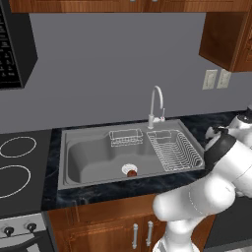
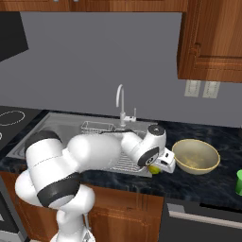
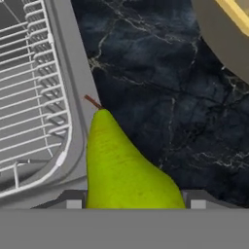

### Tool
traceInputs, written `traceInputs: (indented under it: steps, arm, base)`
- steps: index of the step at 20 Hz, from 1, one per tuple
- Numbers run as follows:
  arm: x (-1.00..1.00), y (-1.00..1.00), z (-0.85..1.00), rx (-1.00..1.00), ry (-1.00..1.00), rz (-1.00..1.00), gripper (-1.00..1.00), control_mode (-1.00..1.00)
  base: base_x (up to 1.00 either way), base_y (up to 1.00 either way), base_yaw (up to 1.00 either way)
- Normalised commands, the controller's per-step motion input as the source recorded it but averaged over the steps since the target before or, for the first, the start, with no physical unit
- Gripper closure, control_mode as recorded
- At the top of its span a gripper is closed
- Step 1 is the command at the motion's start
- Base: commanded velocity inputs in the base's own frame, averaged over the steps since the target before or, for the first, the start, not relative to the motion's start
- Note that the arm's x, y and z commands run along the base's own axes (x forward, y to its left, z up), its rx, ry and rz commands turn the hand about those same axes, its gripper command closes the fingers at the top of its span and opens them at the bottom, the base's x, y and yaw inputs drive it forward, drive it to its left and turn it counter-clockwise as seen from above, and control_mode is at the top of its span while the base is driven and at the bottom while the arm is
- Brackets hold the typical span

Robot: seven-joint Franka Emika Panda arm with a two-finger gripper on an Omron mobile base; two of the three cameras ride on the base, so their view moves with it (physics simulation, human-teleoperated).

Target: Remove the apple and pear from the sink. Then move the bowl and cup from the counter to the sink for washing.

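Writing: none I can read.
Sink [image 1: 74, 162]: one apple [image 1: 132, 173] by its drain.
Pear [image 3: 121, 165]: one, between my fingers, over the counter [image 3: 160, 97] just past the sink's right rim.
My gripper [image 2: 159, 165]: closed on the pear.
Bowl [image 2: 196, 156]: one, near my hand.
Cup [image 2: 238, 182]: one, far right.

Even, flat rendered light throughout, with soft faint shadows, no glare, slightly coarse resolution, and no blur at frame edges.
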Motion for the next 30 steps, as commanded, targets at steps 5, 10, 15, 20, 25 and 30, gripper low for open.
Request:
traceInputs:
  steps: [5, 10, 15, 20, 25, 30]
  arm:
    - [0.20, -0.27, -0.13, -0.03, 0.03, 0.00, 1.00, -1.00]
    - [0.21, -0.25, -0.08, -0.01, 0.04, 0.00, 1.00, -1.00]
    - [0.22, -0.27, -0.08, 0.00, 0.04, 0.00, 1.00, -1.00]
    - [0.22, -0.28, -0.06, 0.00, 0.11, 0.00, 1.00, -1.00]
    - [0.15, -0.29, -0.08, 0.00, 0.09, 0.00, 1.00, -1.00]
    - [0.04, -0.26, -0.04, 0.01, 0.06, 0.01, 1.00, -1.00]
  base:
    - [0.00, 0.00, 0.00]
    - [0.00, 0.00, 0.00]
    - [0.00, 0.00, 0.00]
    - [0.00, 0.00, 0.00]
    - [0.00, 0.00, 0.00]
    - [0.00, 0.00, 0.00]
